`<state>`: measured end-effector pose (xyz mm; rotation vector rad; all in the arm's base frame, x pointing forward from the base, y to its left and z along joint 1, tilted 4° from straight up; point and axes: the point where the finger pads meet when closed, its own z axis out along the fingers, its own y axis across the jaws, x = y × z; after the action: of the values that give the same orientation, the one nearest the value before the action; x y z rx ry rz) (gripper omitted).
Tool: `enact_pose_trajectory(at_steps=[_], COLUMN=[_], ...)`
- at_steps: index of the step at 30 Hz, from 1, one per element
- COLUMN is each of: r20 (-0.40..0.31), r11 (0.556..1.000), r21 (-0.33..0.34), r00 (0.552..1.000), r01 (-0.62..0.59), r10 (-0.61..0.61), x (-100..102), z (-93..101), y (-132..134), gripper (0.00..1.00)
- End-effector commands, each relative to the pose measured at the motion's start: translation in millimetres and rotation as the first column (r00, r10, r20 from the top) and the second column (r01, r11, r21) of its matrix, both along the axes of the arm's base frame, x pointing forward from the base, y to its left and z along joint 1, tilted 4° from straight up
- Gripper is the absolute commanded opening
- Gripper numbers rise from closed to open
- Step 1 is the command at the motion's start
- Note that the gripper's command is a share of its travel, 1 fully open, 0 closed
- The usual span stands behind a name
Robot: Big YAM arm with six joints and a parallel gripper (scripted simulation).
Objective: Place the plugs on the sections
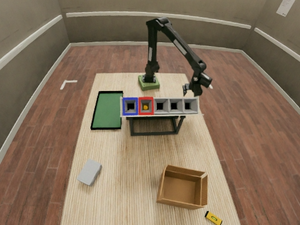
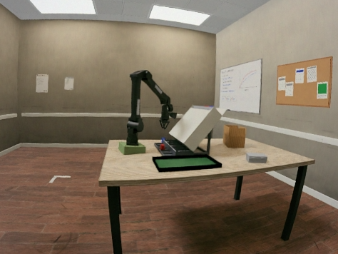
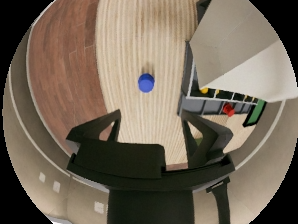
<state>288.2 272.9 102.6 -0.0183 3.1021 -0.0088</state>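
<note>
My gripper [image 1: 188, 90] [image 2: 164, 123] [image 3: 151, 112] is open and empty. It hangs behind the right end of the funnel row, above the table. The blue-banded funnel [image 1: 130, 106] is the leftmost of the row and the red-banded funnel [image 1: 145, 106] stands next to it, with a yellow marble [image 1: 145, 107] in its mouth. The white sloping cover [image 2: 194, 126] [image 3: 240, 43] hides the pipes. The blue plug [image 3: 145, 82] [image 2: 163, 140] stands on the table below my fingers, beside the cover. The red plug [image 3: 229, 111] [image 2: 162, 146] sits on the flat front part of the dark sectioned tray [image 2: 171, 147] at the cover's foot.
A green tray with a black rim [image 1: 107, 110] [image 2: 185, 163] lies left of the funnels. An open cardboard box [image 1: 183, 186] [image 2: 234, 135], a grey block [image 1: 89, 172] [image 2: 256, 157] and a yellow level [image 1: 213, 218] lie at the table's end away from the arm. The arm's green base [image 1: 149, 83] stands behind the funnels.
</note>
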Motion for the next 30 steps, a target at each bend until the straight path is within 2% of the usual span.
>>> enact_pose_trajectory(at_steps=[1,30], r20=[0.038,0.018], r11=[0.999,1.0], r21=[0.035,0.017], r00=[0.999,1.0], r01=[0.001,0.003], r10=[-0.002,-0.003], x=[4.6,5.5], z=[12.3,15.6], y=[11.6,15.9], gripper=[0.87,0.87])
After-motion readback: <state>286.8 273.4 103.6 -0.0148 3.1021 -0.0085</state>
